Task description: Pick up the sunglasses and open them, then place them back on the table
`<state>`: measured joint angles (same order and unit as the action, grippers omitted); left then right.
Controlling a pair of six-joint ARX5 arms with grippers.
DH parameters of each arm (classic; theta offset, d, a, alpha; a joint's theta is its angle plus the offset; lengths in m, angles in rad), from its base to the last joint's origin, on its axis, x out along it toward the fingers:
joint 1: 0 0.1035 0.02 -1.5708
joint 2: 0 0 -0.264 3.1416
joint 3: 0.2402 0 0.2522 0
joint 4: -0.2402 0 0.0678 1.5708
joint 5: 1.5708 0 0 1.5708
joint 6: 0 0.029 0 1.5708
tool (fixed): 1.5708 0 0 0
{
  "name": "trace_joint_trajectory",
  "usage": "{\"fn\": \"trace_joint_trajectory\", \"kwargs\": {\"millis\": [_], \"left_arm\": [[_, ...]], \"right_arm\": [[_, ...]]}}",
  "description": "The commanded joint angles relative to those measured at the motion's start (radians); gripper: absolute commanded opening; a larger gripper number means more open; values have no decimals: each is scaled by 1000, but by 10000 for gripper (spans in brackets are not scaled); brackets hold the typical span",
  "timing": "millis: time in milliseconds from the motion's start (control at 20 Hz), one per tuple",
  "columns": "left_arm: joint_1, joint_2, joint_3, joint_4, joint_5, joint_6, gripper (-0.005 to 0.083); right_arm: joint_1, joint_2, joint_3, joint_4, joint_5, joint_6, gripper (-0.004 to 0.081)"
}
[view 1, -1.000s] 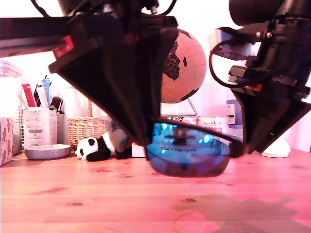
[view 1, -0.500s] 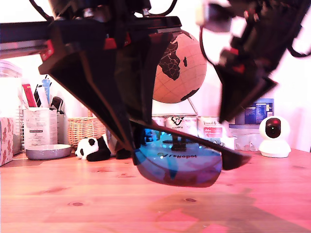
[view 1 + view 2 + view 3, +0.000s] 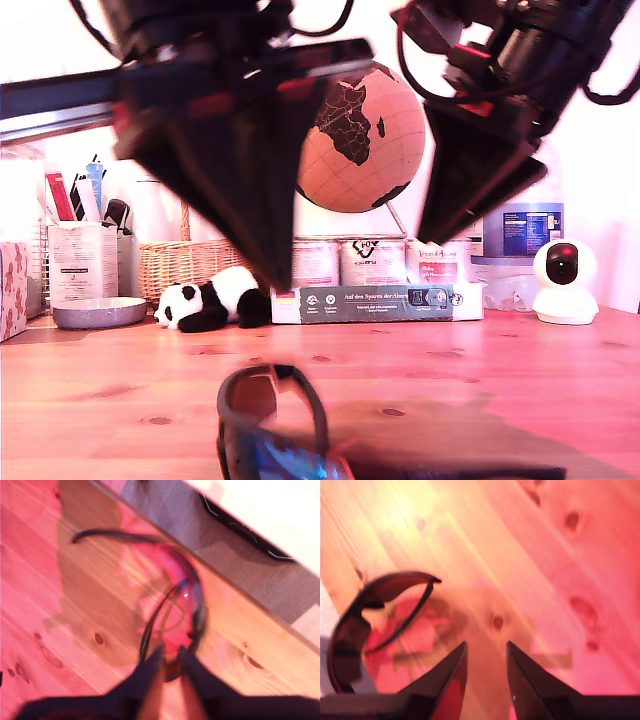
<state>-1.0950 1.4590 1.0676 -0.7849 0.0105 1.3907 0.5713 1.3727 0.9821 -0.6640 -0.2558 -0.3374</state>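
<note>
Table [image 3: 120,400]: sunglasses [image 3: 275,440] below both claws (apart).

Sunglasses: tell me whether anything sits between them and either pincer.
Nothing visible does. The sunglasses lie on the table near its front edge, below my first pincer and beside my second pincer, with only bare wood and air between.

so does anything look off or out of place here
The sunglasses lie right at the near edge of the table, one arm sticking out and the other swung across the lens; neither gripper holds them. Nothing spilled or visibly broken.
</note>
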Motion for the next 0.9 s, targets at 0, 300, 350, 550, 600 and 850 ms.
{"fn": "trace_joint_trajectory", "kwargs": {"millis": [0, 300, 350, 550, 600, 850], "left_arm": [[32, 17, -18, -18, 11, -10, 24], [87, 21, -18, -117, 38, 3, 224], [87, 22, -18, -108, 71, 35, 252], [87, 34, -20, -79, 113, 84, 257], [87, 41, -20, -70, 113, 88, 257], [97, 118, -21, -21, 112, 115, 257]], "right_arm": [[4, 8, 4, 4, -7, 4, 212], [3, 8, 4, 30, -6, 0, 212], [3, 8, 4, 31, -3, -2, 212], [-13, 8, 4, 31, 4, -3, 212], [-18, 8, 4, 31, 4, -3, 212], [-44, 8, 4, 30, 4, -3, 212]]}}
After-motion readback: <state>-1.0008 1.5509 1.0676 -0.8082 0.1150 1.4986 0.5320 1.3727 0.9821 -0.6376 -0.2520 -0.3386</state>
